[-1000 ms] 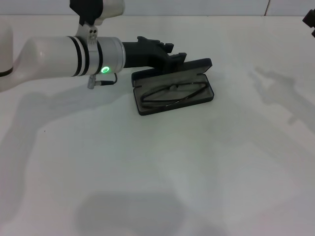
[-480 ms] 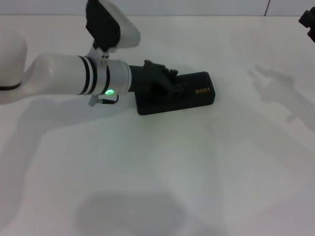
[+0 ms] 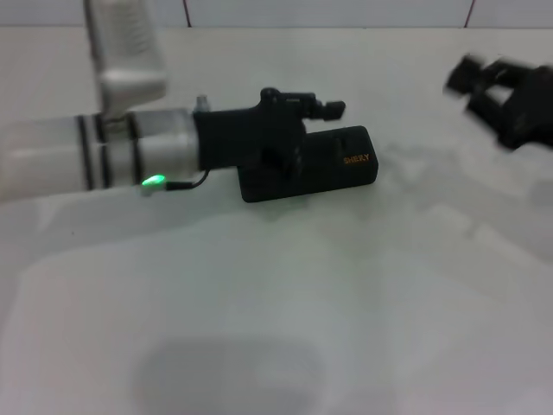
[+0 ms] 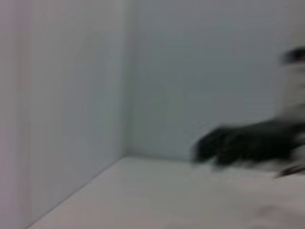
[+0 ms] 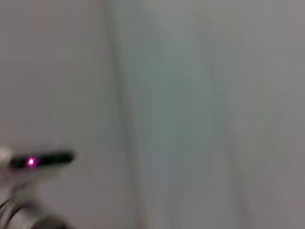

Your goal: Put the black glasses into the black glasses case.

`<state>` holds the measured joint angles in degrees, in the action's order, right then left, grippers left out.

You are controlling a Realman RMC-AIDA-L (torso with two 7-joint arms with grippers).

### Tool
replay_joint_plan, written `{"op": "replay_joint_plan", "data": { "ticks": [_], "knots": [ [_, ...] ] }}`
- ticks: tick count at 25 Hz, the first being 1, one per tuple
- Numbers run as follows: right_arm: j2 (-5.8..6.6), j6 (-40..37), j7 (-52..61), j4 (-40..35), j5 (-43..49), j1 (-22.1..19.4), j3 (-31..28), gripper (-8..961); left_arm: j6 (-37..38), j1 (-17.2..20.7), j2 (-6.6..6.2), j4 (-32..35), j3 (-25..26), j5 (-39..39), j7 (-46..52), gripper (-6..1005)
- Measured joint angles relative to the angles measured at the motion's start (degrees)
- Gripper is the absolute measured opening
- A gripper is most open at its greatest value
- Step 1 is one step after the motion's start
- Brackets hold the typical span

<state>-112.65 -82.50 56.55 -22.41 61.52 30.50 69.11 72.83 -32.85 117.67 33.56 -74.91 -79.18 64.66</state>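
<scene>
The black glasses case (image 3: 333, 164) lies shut on the white table (image 3: 346, 311), a little beyond the middle, its orange lettering facing up. The black glasses are hidden. My left gripper (image 3: 298, 111) reaches in from the left and hangs over the case's left half, covering that end. My right gripper (image 3: 505, 91) is blurred, up in the air at the far right, well away from the case. A dark blurred shape (image 4: 248, 143) in the left wrist view is too smeared to name. The right wrist view shows neither case nor glasses.
The pale wall (image 3: 346, 10) runs along the table's far edge. A dark bar with a pink light (image 5: 43, 160) shows in the right wrist view.
One second ago the case stood open with the glasses inside; its lid has come down shut. The left wrist has turned over the case. The right gripper has swung in from the far right.
</scene>
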Motion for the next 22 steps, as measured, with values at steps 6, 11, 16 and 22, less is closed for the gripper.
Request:
{"op": "replay_joint_plan", "data": {
  "ticks": [6, 11, 16, 22],
  "knots": [
    [-1.49, -2.29, 2.20, -1.99, 10.49, 2.49, 0.66, 298, 16.44, 4.86, -5.15, 0.83, 3.46, -0.75, 0.06, 517],
    [-3.36, 0.30, 0.65, -1.72, 15.03, 4.51, 1.50, 522, 20.10, 8.36, -4.61, -0.99, 9.55, -1.48, -5.59, 651],
    [-3.57, 1.54, -0.73, -0.06, 14.79, 6.06, 4.91, 648, 20.15, 9.24, -2.71, -1.27, 10.40, -3.69, -8.65, 806],
    [-3.56, 1.44, -3.54, 0.59, 12.75, 6.52, 6.55, 763, 20.21, 9.28, -3.06, -2.78, 10.46, -4.01, -8.86, 873]
  ]
}}
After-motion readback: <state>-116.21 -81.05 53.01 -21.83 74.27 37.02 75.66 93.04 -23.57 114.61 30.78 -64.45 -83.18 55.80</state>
